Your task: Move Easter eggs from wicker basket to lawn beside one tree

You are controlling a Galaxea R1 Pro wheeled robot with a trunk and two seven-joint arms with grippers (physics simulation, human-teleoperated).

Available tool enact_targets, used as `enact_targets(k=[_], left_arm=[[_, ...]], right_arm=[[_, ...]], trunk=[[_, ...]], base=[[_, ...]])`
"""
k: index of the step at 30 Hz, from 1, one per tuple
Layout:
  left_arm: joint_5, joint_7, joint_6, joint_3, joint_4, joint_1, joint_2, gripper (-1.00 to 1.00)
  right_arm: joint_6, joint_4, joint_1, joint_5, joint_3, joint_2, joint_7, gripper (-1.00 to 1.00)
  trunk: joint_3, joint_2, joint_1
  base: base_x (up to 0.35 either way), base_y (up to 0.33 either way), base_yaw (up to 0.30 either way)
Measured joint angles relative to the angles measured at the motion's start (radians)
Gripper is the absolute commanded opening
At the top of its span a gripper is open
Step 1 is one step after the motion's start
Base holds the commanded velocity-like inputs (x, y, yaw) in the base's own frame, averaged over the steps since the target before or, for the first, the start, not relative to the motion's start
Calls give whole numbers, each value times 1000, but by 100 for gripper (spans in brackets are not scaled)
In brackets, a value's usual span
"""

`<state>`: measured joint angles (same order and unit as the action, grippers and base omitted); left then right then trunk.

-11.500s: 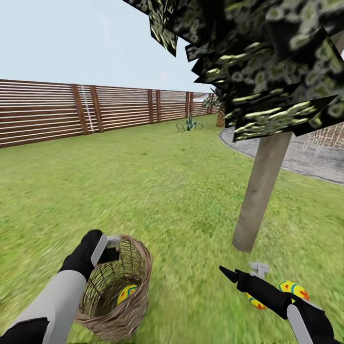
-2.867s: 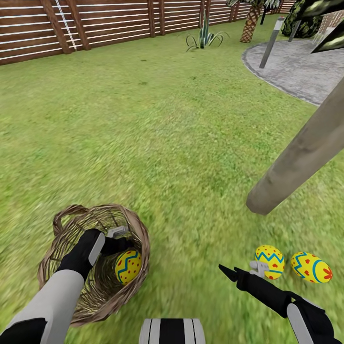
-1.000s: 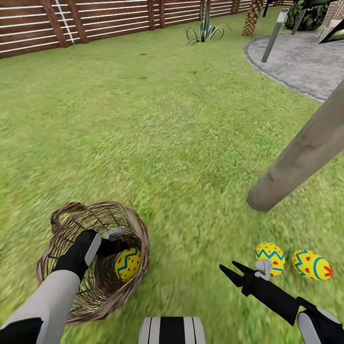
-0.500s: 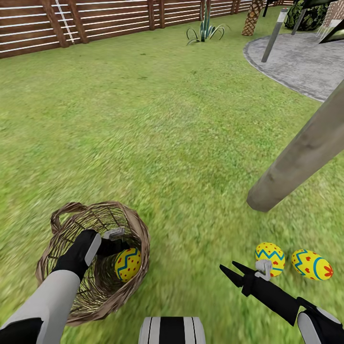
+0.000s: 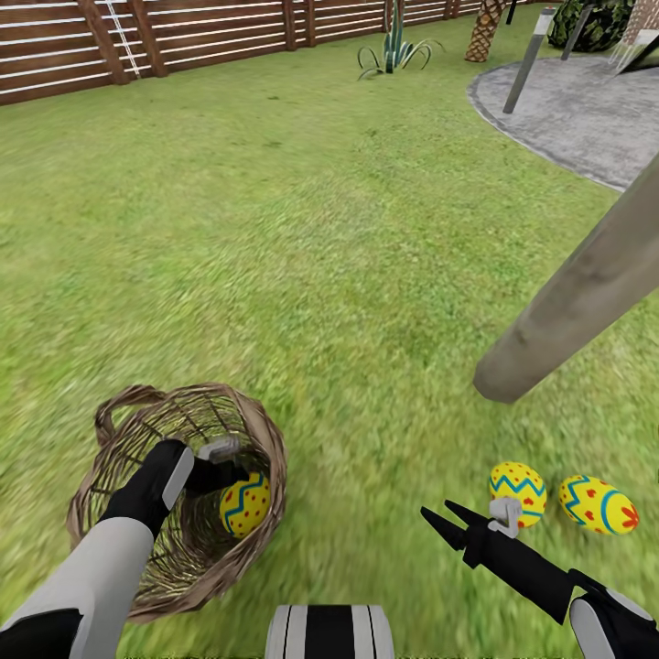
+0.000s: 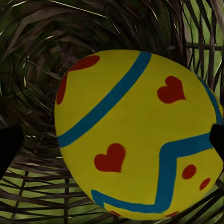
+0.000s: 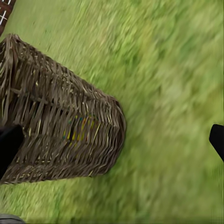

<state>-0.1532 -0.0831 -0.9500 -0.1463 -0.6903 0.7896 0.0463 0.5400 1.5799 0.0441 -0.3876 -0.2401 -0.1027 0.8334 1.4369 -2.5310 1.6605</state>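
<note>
The wicker basket (image 5: 119,513) stands upright on the lawn (image 5: 302,275) at the lower left. One yellow Easter egg (image 5: 245,503) with blue zigzags sits inside against its wall. My left gripper (image 5: 229,469) reaches into the basket and stands open, the egg (image 6: 135,135) between its fingertips (image 6: 9,149). Two more eggs (image 5: 517,485) (image 5: 599,505) rest on the grass just below the foot of the tree trunk (image 5: 567,302). My right gripper (image 5: 446,520) hovers open beside them, holding nothing. Its wrist camera looks at the basket's outside (image 7: 60,135).
A brown slat fence (image 5: 183,37) runs along the far side. The grey paved patio (image 5: 567,110) with a post (image 5: 531,59) lies at the far right, and a spiky plant (image 5: 395,55) stands by the fence. Open grass stretches between basket and tree.
The whole head picture has shifted slightly, so the camera moved. Both arms, the basket and all three eggs keep their places.
</note>
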Motion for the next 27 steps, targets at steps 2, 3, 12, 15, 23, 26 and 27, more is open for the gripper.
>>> enact_targets(k=[2, 3, 12, 15, 23, 26, 27], left_arm=[[-1, 0, -5, 0, 0, 0, 0, 100], [-1, 0, -7, -1, 0, 0, 0, 100], [0, -1, -12, -2, 1, 0, -1, 100], [1, -2, -13, -2, 1, 0, -1, 100], [4, -44, -36, -1, 1, 0, 0, 100], [4, -71, -37, 1, 1, 0, 0, 100], [4, -78, -37, 1, 1, 0, 0, 100]], right_arm=[[0, 0, 0, 0, 0, 0, 0, 100], [0, 0, 0, 0, 0, 0, 0, 100], [0, 0, 0, 0, 0, 0, 0, 100], [0, 0, 0, 0, 0, 0, 0, 100], [0, 0, 0, 0, 0, 0, 0, 100], [0, 0, 0, 0, 0, 0, 0, 100], [0, 0, 0, 0, 0, 0, 0, 100]], trunk=[[4, 0, 0], [4, 0, 0], [4, 0, 0], [4, 0, 0], [4, 0, 0], [4, 0, 0], [4, 0, 0]], base=[[0, 0, 0], [0, 0, 0], [0, 0, 0], [0, 0, 0], [0, 0, 0], [0, 0, 0], [0, 0, 0]])
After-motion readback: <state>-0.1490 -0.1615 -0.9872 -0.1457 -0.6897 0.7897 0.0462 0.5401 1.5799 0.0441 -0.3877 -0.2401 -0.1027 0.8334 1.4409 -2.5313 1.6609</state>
